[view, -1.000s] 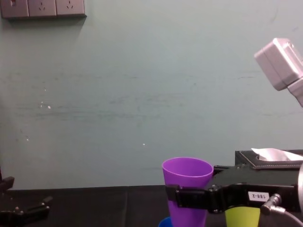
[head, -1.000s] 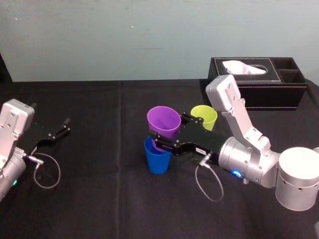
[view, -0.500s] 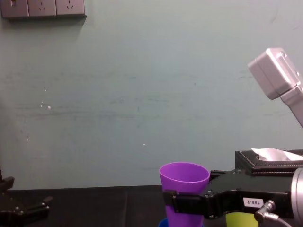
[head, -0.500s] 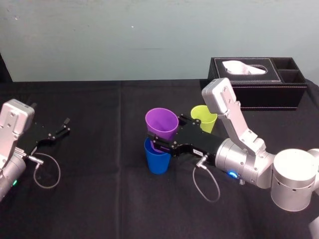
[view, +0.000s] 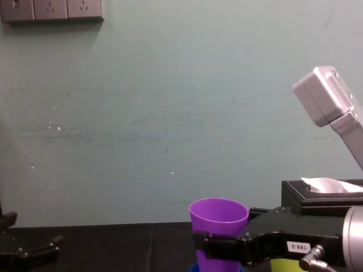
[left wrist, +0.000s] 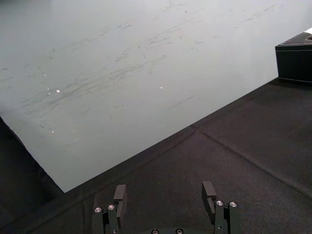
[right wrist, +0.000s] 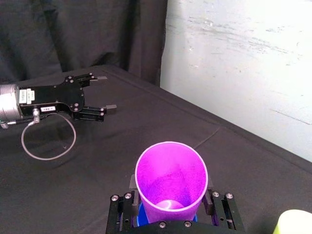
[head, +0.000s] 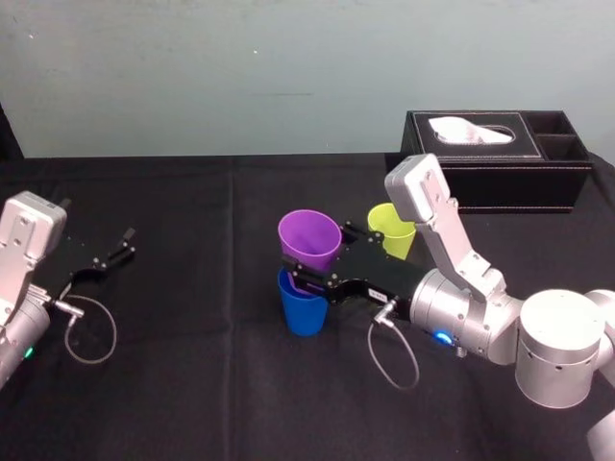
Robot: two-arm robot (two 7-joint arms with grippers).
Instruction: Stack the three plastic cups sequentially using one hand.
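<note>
The right gripper is clamping the purple cup, whose base is sitting just inside the blue cup. The yellow-green cup is standing just behind, apart. Bare table is lying leftward, where the left gripper is resting, jaws spread.

A lab-like test room — black-draped table, bare wall, sockets.

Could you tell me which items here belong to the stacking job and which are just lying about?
Job: purple cup in the right gripper, blue cup beneath it, yellow-green cup.
Lying about: tissue box, idle left gripper at the left.
</note>
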